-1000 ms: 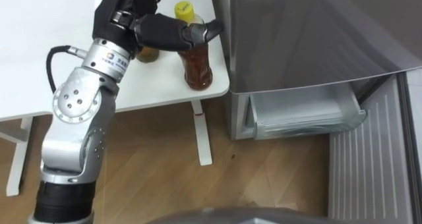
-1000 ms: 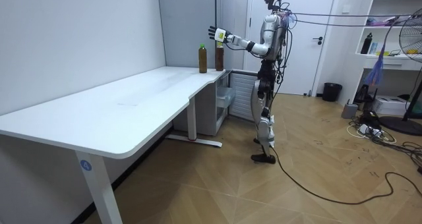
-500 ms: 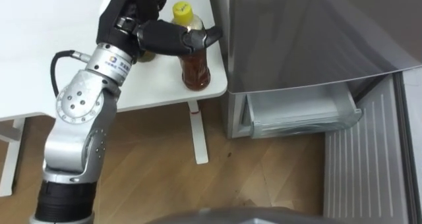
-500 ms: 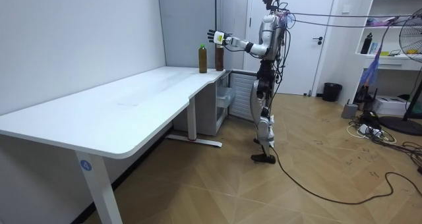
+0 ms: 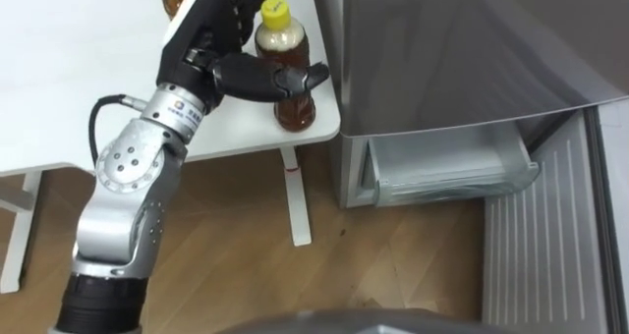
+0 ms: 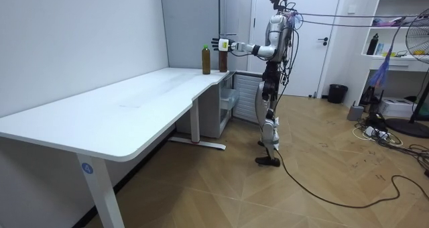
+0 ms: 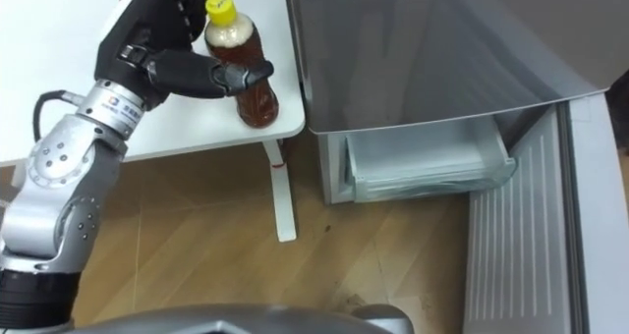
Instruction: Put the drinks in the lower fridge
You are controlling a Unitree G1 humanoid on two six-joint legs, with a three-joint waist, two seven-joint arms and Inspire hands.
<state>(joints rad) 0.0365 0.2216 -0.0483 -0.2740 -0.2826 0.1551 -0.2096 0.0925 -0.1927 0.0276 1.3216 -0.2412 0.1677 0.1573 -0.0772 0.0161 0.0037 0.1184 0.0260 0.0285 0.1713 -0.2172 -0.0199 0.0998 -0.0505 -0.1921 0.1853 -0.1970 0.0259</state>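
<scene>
1. left eye view: left hand [image 5: 211, 41] spread, thumb stretched across the yellow-capped bottle's [image 5: 293, 106] front; bottle upright on the white table's [image 5: 59, 88] near right corner.
2. room view: robot stands at the table's far end.
3. right eye view: lower fridge drawer [image 7: 423, 167] pulled out, right of the table.

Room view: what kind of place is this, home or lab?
Likely an office or lab room, not a home: long white desk, grey fridge with its lower drawer open, shelves and a floor fan at the room view's right.
</scene>
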